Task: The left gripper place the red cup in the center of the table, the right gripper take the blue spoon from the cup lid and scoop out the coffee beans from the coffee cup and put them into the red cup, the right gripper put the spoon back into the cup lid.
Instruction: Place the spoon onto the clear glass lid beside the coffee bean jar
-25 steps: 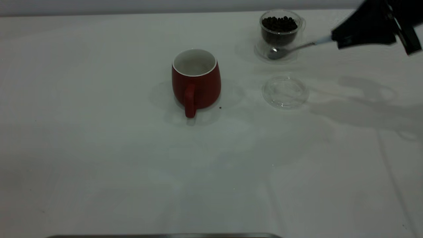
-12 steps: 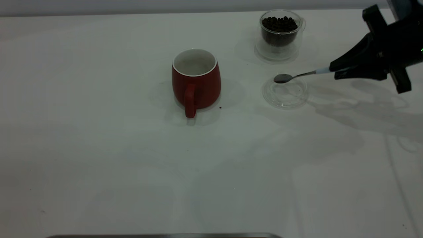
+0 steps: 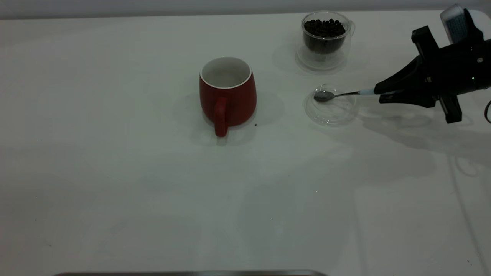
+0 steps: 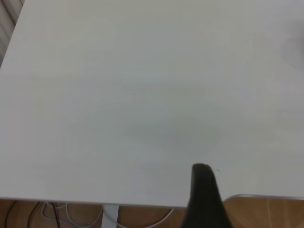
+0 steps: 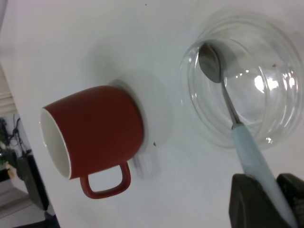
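Note:
The red cup (image 3: 228, 94) stands upright at the table's (image 3: 115, 172) middle, handle toward the camera; it also shows in the right wrist view (image 5: 95, 133). My right gripper (image 3: 381, 92) is shut on the blue spoon's (image 3: 337, 94) pale-blue handle. The spoon's bowl sits in the cup lid (image 3: 330, 111), at its far-left part; the right wrist view shows the spoon (image 5: 228, 107) in the lid (image 5: 280, 118), with its bowl empty. The coffee cup (image 3: 325, 38) stands behind the lid, full of coffee beans (image 3: 324, 27). The left gripper is out of the exterior view; one black finger (image 4: 204, 199) shows over the table's edge.
A tiny dark speck (image 3: 256, 124) lies on the table just right of the red cup. A grey strip (image 3: 191, 273) runs along the near edge. The left wrist view shows cables (image 4: 52, 213) under the table.
My right gripper has carried the spoon from in front of the coffee cup down toward the camera to the cup lid, and lowered its bowl into the lid.

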Controlling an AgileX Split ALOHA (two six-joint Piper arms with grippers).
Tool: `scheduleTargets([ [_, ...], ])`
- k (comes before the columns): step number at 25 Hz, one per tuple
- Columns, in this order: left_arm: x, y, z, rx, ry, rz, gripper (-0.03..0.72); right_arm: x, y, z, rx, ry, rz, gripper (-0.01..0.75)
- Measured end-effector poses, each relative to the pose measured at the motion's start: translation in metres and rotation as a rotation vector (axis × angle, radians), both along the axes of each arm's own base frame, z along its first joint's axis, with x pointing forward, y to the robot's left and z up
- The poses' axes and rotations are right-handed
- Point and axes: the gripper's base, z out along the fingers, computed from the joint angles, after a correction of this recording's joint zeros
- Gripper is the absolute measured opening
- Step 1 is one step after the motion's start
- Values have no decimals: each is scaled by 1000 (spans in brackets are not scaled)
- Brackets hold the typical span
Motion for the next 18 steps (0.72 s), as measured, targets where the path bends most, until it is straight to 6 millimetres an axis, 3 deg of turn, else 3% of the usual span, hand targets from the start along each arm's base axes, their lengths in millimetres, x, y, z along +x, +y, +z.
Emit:
scheduleTargets([
  [12,0,0,0,0,0,0,586,1,0,-3,16,-6,-16,132],
  [14,0,0,0,0,0,0,586,1,0,-3,15,-6,-16,174],
  [18,0,0,0,0,0,0,586,1,0,-4,14,-3,-19,335],
])
